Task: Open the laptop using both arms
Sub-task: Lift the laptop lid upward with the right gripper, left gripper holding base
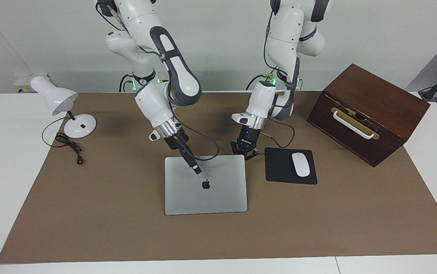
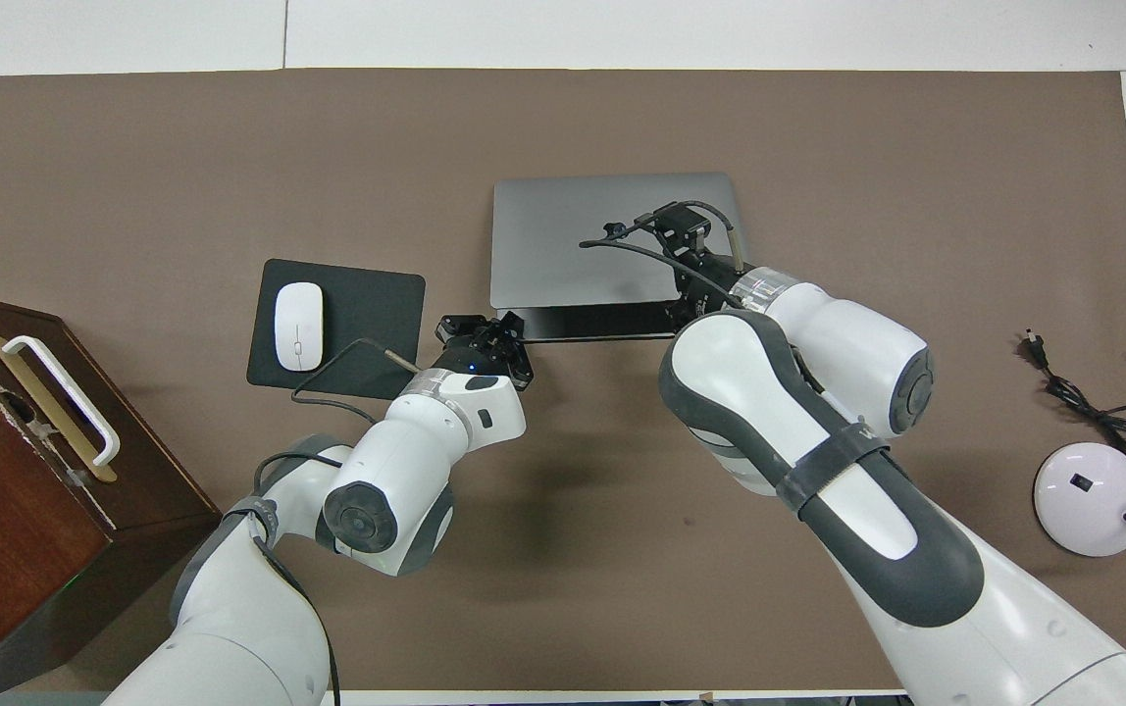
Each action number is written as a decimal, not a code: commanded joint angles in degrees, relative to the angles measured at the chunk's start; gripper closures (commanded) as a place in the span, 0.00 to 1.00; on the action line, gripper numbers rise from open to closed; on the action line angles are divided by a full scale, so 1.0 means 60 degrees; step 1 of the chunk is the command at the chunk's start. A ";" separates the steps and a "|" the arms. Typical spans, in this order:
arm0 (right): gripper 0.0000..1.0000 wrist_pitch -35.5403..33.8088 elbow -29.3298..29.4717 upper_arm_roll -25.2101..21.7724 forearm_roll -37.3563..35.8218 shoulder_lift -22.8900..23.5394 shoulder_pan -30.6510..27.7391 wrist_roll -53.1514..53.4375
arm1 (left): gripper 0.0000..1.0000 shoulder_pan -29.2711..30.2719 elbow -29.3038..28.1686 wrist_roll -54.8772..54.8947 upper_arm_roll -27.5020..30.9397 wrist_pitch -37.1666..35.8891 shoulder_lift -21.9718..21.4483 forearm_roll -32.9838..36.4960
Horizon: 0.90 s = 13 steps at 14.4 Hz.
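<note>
The silver-grey laptop [image 1: 211, 198] lies in the middle of the brown mat, apple logo up, and also shows in the overhead view [image 2: 573, 235]. Its lid is partly raised. In the overhead view a dark strip shows under the lid's edge nearer the robots. My right gripper [image 1: 196, 170] points down onto the lid just beside the logo, its fingers wide open. In the overhead view its own wrist hides the tips. My left gripper [image 1: 244, 152] [image 2: 482, 330] is open and empty at the laptop's corner nearer the robots, toward the left arm's end.
A black mouse pad [image 1: 279, 171] [image 2: 367, 314] with a white mouse [image 1: 300, 164] lies beside the laptop toward the left arm's end, close to my left gripper. A brown wooden box [image 1: 367, 110] stands past it. A white desk lamp [image 1: 64, 102] and its cord [image 1: 70, 146] are at the right arm's end.
</note>
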 commanded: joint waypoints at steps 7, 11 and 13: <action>0.00 -0.0029 0.0769 0.0126 0.0223 0.0371 -0.0355 -0.0662 | 1.00 0.0006 0.0288 0.0209 0.0061 0.0139 0.0572 -0.0008; 0.00 -0.0029 0.1018 0.0126 0.0135 0.0459 -0.0530 -0.0779 | 1.00 0.0006 0.0288 0.0209 0.0047 0.0139 0.0586 -0.0008; 0.00 -0.0029 0.1033 0.0126 0.0135 0.0474 -0.0531 -0.0809 | 1.00 0.0006 0.0288 0.0209 0.0047 0.0139 0.0572 -0.0008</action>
